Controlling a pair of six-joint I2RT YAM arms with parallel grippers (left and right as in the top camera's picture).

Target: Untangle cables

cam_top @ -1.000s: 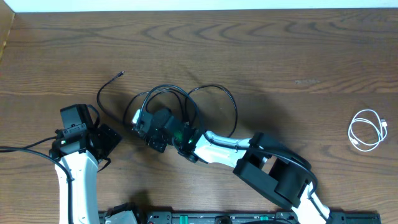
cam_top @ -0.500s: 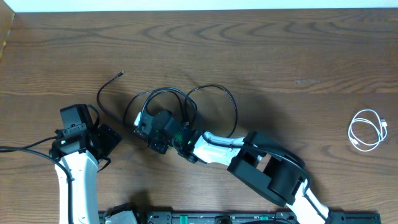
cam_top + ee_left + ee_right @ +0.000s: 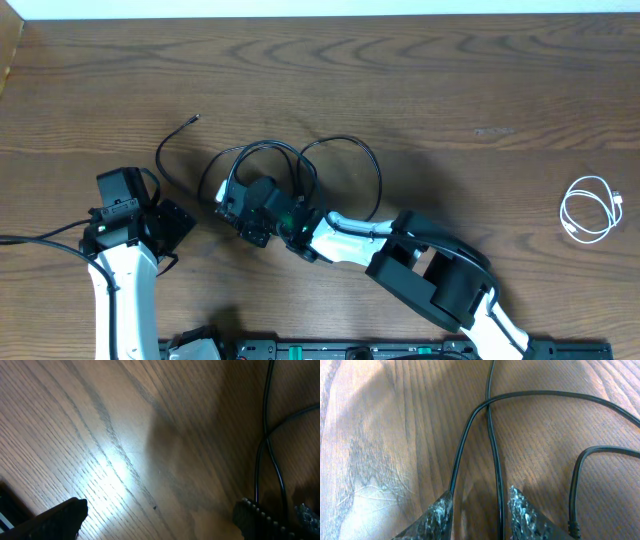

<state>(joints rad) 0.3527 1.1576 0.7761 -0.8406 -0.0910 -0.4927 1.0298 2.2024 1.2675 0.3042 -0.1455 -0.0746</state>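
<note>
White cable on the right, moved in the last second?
No. In the overhead view the white cable lies coiled on the same patch of wood grain of the table, just as far from its far edge as before.

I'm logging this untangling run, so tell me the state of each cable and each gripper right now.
Thin black cables: tangled, lying in overlapping loops on the wooden table.
Short white cable: coiled by itself at the far right, apart from the black ones.
Left gripper: open, holding nothing.
Right gripper: partly open, one black strand between its fingers.
</note>
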